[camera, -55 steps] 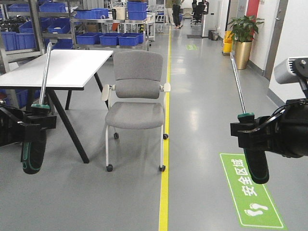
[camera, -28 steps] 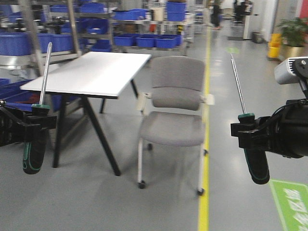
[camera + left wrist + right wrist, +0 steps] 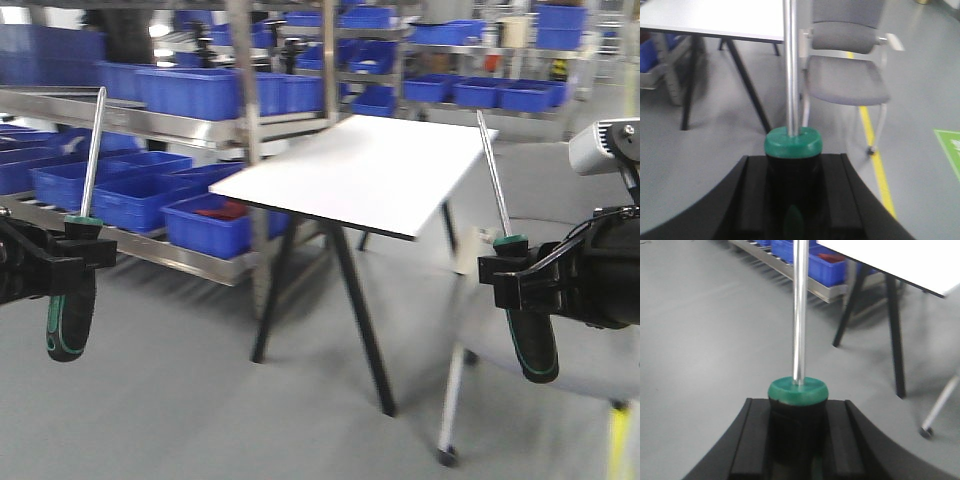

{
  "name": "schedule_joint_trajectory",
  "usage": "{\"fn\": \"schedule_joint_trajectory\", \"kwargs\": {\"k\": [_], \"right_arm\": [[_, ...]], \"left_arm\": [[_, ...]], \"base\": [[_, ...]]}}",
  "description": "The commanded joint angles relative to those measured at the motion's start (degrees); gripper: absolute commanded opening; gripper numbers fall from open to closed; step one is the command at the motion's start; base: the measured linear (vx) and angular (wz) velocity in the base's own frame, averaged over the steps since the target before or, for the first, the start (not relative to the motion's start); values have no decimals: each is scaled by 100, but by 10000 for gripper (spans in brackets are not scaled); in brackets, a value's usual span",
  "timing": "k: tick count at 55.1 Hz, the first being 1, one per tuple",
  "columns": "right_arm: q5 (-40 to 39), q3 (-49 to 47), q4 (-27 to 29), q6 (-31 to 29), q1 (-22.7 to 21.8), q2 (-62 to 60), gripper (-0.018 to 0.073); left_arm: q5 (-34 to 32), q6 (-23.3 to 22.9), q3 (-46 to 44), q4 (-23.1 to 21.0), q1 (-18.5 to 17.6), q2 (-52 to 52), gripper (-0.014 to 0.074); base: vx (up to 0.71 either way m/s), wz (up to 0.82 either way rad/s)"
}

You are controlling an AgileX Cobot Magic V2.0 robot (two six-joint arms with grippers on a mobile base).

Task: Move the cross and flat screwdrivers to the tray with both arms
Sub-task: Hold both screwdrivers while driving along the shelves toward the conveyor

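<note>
Clamping 1 screwdriver [image 3: 70, 305] each, left gripper [image 3: 62, 262] and right gripper [image 3: 515, 280] hover before blue crates [image 3: 190, 92], 1 holding red items [image 3: 228, 210].

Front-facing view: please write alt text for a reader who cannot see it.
The left end effector holds one screwdriver and the right end effector holds the other screwdriver, shafts pointing up. Behind them stand a white table and shelves of blue crates.

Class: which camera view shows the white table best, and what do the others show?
The front-facing view: the table shows nearly its whole top and black legs. The left wrist view catches part of the top and legs; the right wrist view only a corner and legs.
</note>
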Motion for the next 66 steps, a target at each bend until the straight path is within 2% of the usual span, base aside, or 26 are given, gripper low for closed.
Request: {"fn": "schedule_joint_trajectory", "kwargs": {"k": [1,66], "right_arm": [[-471,-210,74,-9,0,-141,-8],[-420,-210,73,-9,0,-141,-8]], "left_arm": [[-373,-3,-171,-245,-28,-147,0],[-372,-3,-171,-245,-28,-147,0]], "base": [[55,66],[57,63]]}}
